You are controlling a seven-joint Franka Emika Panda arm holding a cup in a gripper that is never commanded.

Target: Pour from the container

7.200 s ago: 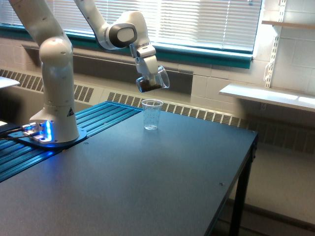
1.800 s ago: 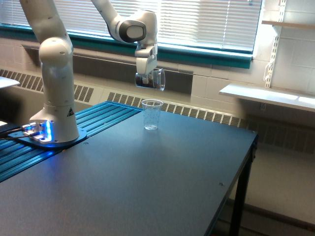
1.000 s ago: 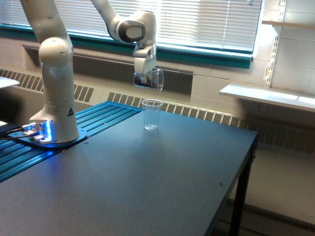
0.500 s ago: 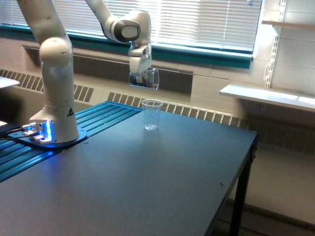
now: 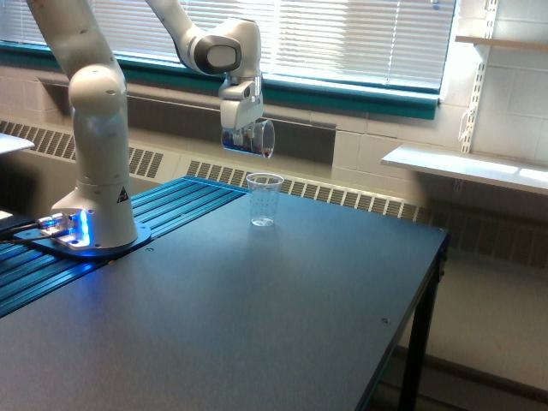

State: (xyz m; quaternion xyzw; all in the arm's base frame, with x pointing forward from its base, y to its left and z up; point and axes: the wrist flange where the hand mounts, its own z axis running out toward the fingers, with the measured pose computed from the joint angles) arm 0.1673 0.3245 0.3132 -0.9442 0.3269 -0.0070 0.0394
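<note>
pincer (image 5: 239, 139) shifted left, clamping tipped container (image 5: 256, 139), dark table (image 5: 257, 317), window blinds (image 5: 342, 38)

Franka arm (image 5: 98, 128): glossy white rounded links w/ dark grey joint cap (image 5: 206, 56) near wrist. Thick white base column, small black triangle mark low on it. Round base plate (image 5: 94, 244) w/ blue light glowing; dark cables run off left.

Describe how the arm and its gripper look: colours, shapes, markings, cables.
The arm is glossy white with rounded segments and dark grey joint caps. Its round base glows blue, a small black triangular mark sits low on the column, and dark cables run off toward the exterior view's left. The gripper is white and boxy.
</note>
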